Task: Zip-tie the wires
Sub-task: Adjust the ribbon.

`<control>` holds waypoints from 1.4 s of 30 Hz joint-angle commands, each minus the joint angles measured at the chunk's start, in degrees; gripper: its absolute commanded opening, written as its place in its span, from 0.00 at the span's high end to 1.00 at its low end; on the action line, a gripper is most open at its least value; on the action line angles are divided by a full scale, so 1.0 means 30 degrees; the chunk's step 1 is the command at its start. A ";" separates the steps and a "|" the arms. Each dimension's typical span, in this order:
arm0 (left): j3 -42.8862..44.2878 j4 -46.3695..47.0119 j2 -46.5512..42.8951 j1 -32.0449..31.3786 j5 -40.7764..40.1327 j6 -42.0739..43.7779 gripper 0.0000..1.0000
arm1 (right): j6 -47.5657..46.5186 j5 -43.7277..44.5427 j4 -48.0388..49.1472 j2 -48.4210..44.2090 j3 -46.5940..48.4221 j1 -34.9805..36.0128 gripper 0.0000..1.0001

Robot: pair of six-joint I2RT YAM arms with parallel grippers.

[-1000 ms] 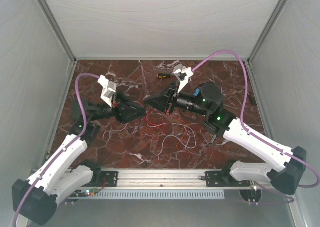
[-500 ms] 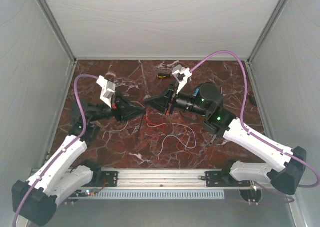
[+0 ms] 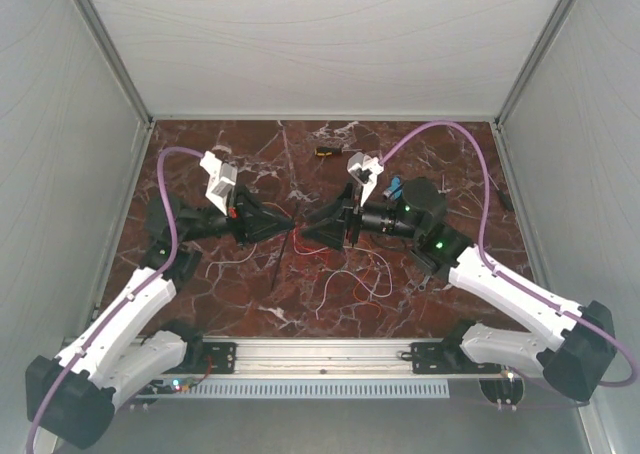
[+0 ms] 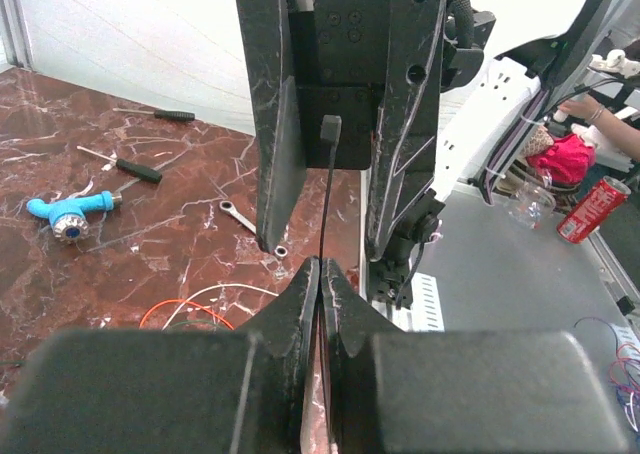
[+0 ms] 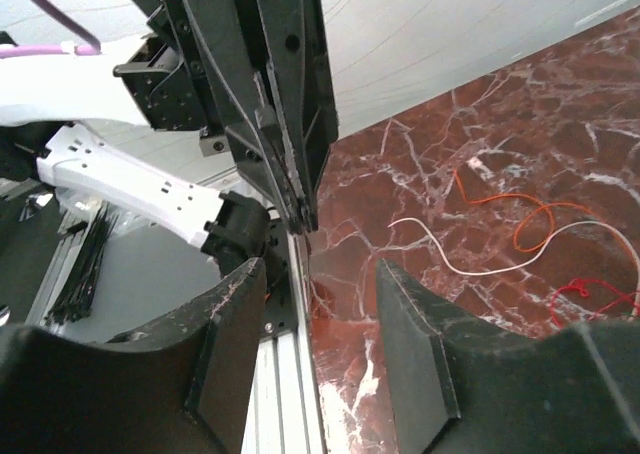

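Left gripper (image 4: 319, 266): clenched on thin straight black plastic zip tie (image 4: 326, 204). Strip upright, head end between right gripper's parted jaws.
Right gripper (image 5: 318, 271): released, grasping nothing.
Thin white, red and orange wires (image 3: 345, 262): loose loops on red marble tabletop (image 3: 260, 144), near both grippers.

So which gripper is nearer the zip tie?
Left. The left gripper is shut on the zip tie; the right gripper faces it, open, fingers either side of its head end.

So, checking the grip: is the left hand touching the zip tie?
Touching. The left wrist view shows the left hand shut on the zip tie.
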 commanded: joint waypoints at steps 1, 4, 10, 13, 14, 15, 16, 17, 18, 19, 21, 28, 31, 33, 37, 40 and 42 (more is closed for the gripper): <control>0.0538 0.0871 -0.0084 -0.0063 0.0697 0.0280 1.00 | 0.0815 -0.1314 0.3193 -0.0057 0.0002 -0.0004 0.58; 0.0594 0.0585 -0.0187 -0.0063 0.0816 0.0545 1.00 | 0.1161 -0.1257 0.4154 0.0603 0.0429 0.0294 0.62; 0.0547 0.0215 -0.0266 -0.0063 0.1304 0.0879 1.00 | 0.0871 -0.0389 0.4435 0.1375 0.1189 0.0794 0.72; 0.0475 0.0091 -0.0422 -0.0063 0.1136 0.1004 1.00 | 0.0816 -0.0180 0.4346 0.1528 0.1329 0.0823 0.78; 0.0506 0.0027 -0.0440 -0.0063 0.1149 0.1045 1.00 | 0.0819 -0.0134 0.4325 0.1560 0.1344 0.0829 0.79; 0.0506 0.0004 -0.0442 -0.0063 0.1162 0.1054 1.00 | 0.0819 -0.0124 0.4322 0.1593 0.1345 0.0827 0.80; 0.0484 0.0034 -0.0442 -0.0063 0.1149 0.1047 1.00 | 0.0819 -0.0116 0.4329 0.1634 0.1346 0.0852 0.83; 0.0477 0.0056 -0.0435 -0.0063 0.1136 0.1006 1.00 | 0.0819 -0.0067 0.4348 0.1617 0.1324 0.0873 0.86; 0.0477 0.0103 -0.0442 -0.0070 0.1142 0.0976 1.00 | 0.0841 -0.0028 0.4391 0.1623 0.1299 0.0909 0.92; 0.0476 0.0138 -0.0442 -0.0064 0.1135 0.0942 1.00 | 0.0848 -0.0023 0.4411 0.1627 0.1263 0.0917 0.97; 0.0516 0.0176 -0.0442 -0.0063 0.1177 0.0907 1.00 | 0.0867 0.0016 0.4479 0.1637 0.1180 0.0947 1.00; 0.0462 0.0057 -0.0343 -0.0063 0.1456 0.0850 1.00 | 0.0736 0.0514 0.4470 0.1302 0.0667 0.0951 1.00; 0.0440 0.0067 -0.0270 -0.0063 0.1517 0.0824 1.00 | 0.0821 0.0345 0.4281 0.1383 0.0632 0.0955 1.00; 0.0447 0.0089 -0.0223 -0.0063 0.1570 0.0806 1.00 | 0.0995 0.0000 0.4163 0.1556 0.0751 0.0968 0.96; 0.0396 0.0302 -0.0207 -0.0063 0.1488 0.0679 1.00 | 0.1409 -0.0355 0.4398 0.1827 0.0745 0.0945 0.89; 0.0361 0.0299 -0.0236 -0.0063 0.1392 0.0701 1.00 | 0.1572 -0.0369 0.4726 0.1889 0.0632 0.0946 0.90; 0.0359 0.0254 -0.0237 -0.0063 0.1314 0.0688 1.00 | 0.1622 -0.0416 0.4923 0.1900 0.0522 0.0948 0.98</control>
